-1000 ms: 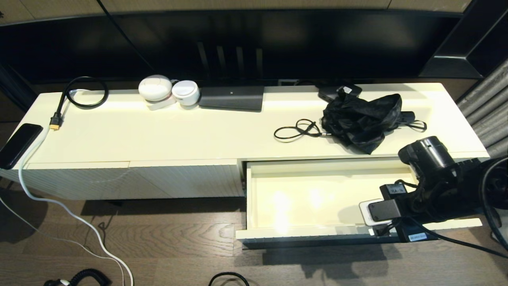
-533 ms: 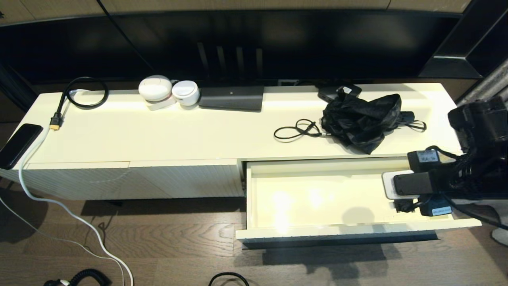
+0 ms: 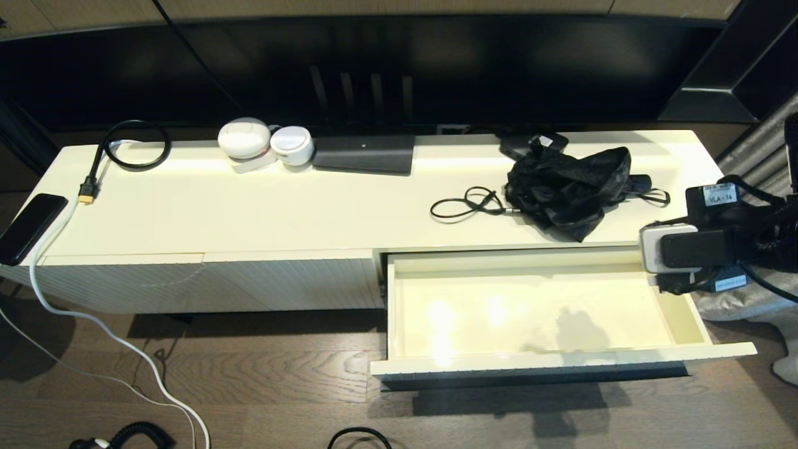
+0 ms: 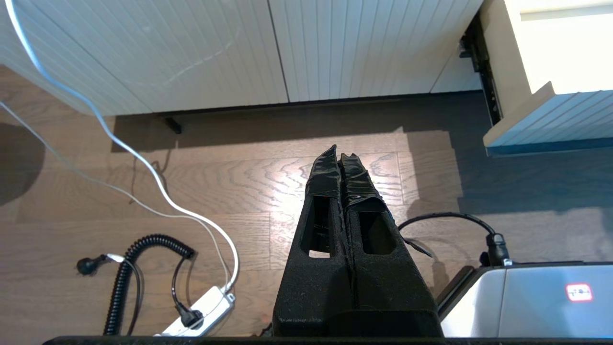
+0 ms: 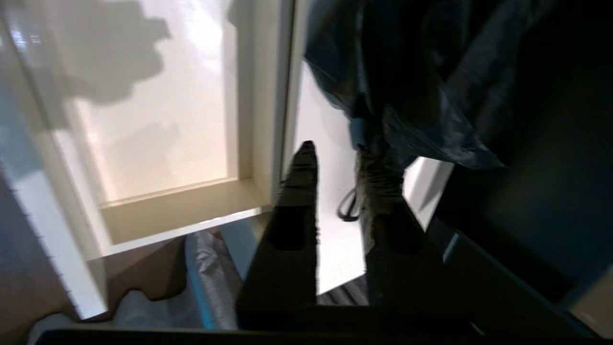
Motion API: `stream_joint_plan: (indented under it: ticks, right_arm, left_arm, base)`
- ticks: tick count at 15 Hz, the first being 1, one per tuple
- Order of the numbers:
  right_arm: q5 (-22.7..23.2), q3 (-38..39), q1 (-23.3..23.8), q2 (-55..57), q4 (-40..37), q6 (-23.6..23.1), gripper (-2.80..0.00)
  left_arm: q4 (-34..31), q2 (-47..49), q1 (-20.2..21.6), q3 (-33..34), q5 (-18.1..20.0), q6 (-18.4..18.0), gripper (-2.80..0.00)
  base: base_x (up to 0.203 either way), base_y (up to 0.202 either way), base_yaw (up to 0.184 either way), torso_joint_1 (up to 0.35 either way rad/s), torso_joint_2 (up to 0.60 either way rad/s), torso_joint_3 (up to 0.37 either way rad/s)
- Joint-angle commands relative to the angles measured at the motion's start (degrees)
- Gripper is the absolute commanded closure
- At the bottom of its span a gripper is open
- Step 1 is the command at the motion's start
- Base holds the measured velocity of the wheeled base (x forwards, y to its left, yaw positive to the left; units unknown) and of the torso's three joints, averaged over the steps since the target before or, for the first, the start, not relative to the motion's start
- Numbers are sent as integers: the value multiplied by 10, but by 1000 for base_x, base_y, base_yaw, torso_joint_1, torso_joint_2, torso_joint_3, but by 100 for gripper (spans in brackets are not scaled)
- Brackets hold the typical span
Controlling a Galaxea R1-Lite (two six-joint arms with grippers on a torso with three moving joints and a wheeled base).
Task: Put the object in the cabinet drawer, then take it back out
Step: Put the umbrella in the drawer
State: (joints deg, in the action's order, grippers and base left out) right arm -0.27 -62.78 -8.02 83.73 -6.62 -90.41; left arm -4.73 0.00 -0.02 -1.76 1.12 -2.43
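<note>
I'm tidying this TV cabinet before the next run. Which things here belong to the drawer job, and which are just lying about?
In the job:
- cabinet drawer, pulled open, nothing in it
- right hand, fingers parted, empty, near the drawer's right end
- black bag, closest to that hand, probably the object

Lying about:
- phone
- white round devices
- flat black box
- thin black cable
- left hand, shut, over the floor

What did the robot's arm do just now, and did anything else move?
The right arm swung away from the front edge of the cabinet drawer, rising toward the cabinet's right end. Its right tool went from shut to slightly parted, holding nothing, and now points toward the black bag. The drawer stayed pulled out and empty; the bag, cable and left tool stayed put.
</note>
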Motion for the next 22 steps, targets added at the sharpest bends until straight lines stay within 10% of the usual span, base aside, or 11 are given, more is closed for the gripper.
stream_joint_plan:
  ticks: [1,22]
  right_arm:
    - [4,-3,8,21,36,-10,-280]
    - [-1,-271,4,306,154,9,-280]
  left_arm:
    - [0,0,0,0,0,0,0]
    - [0,0,0,0,0,0,0]
  base:
    - [0,0,0,0,0,0]
    - [0,0,0,0,0,0]
